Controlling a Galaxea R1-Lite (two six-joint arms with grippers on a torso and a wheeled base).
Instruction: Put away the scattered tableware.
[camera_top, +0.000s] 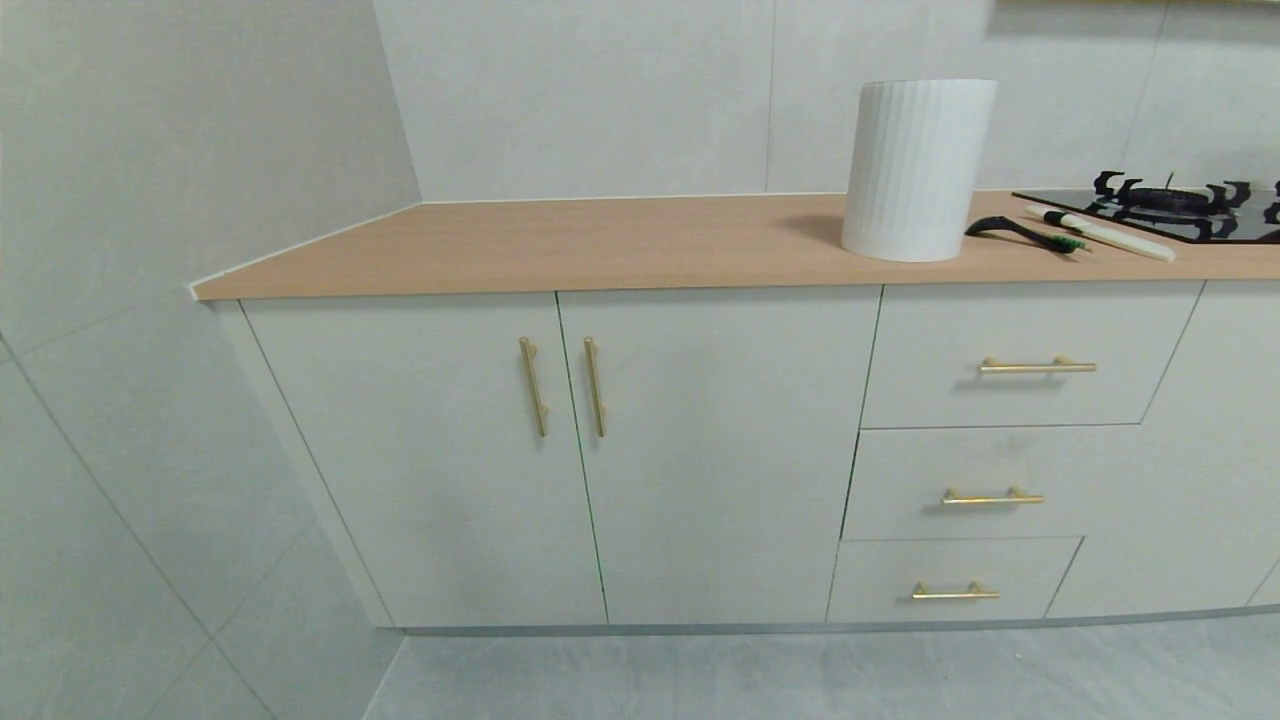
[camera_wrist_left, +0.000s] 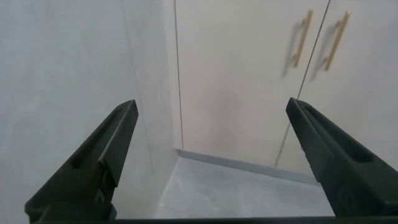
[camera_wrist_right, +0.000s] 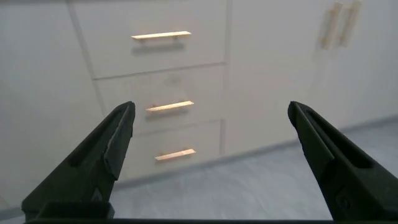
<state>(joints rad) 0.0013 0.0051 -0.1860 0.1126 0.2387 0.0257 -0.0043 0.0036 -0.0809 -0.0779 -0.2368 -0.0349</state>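
Observation:
On the wooden countertop at the right stands a tall white ribbed holder. Just right of it lie a black utensil with a green tip and a cream-coloured stick-like utensil. My left gripper is open and empty, down low and facing the cabinet doors near the wall corner. My right gripper is open and empty too, facing the stack of drawers.
A black gas hob sits at the countertop's far right. Below are two cabinet doors with gold handles and three drawers. A tiled wall closes the left side. Grey floor lies in front.

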